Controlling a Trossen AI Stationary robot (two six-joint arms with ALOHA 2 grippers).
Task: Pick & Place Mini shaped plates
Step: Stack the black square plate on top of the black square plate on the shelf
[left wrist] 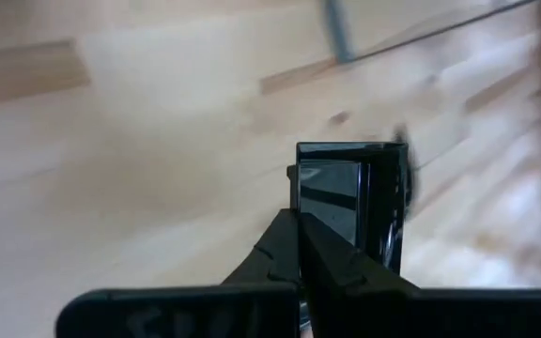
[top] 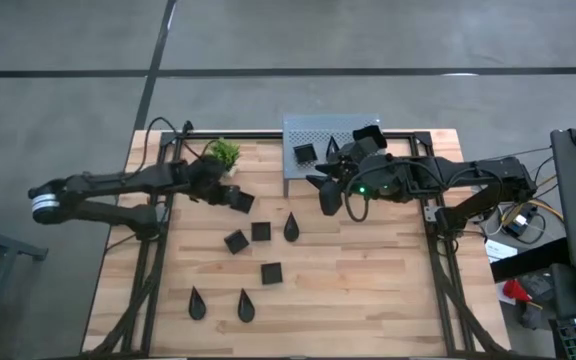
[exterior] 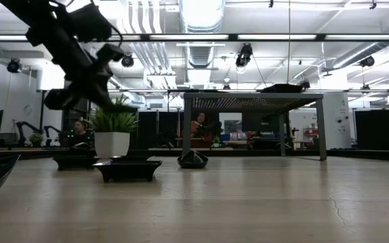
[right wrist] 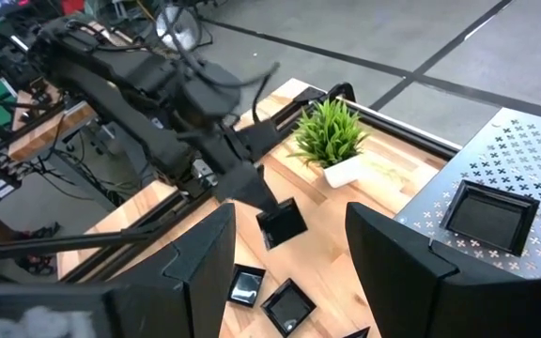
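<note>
The left gripper (top: 230,195) hangs above the wooden table (top: 368,290), just near of the small green potted plant in a white pot (top: 222,153). Its jaws are clenched on the rim of 1 small black square plate (top: 240,200), lifted clear of the wood and tilted; in the left wrist view that held plate (left wrist: 346,202) stands edge-on between the closed fingers (left wrist: 285,253).

Near of it, 2 more black square plates (top: 235,241) (top: 260,231) lie side by side, with a 3rd (top: 271,272) nearer still. 3 black teardrop-shaped plates lie apart: 1 (top: 291,228) beside the squares and 2 (top: 197,301) (top: 244,304) toward the near left edge.

The grey perforated metal shelf (top: 343,130) stands at the far edge, bearing 1 black deep square plate (top: 305,153) and 1 black teardrop-shaped plate.

The right gripper (top: 326,192) hovers at the shelf's near edge with jaws partly open, holding nothing. The near right of the table is bare wood.
</note>
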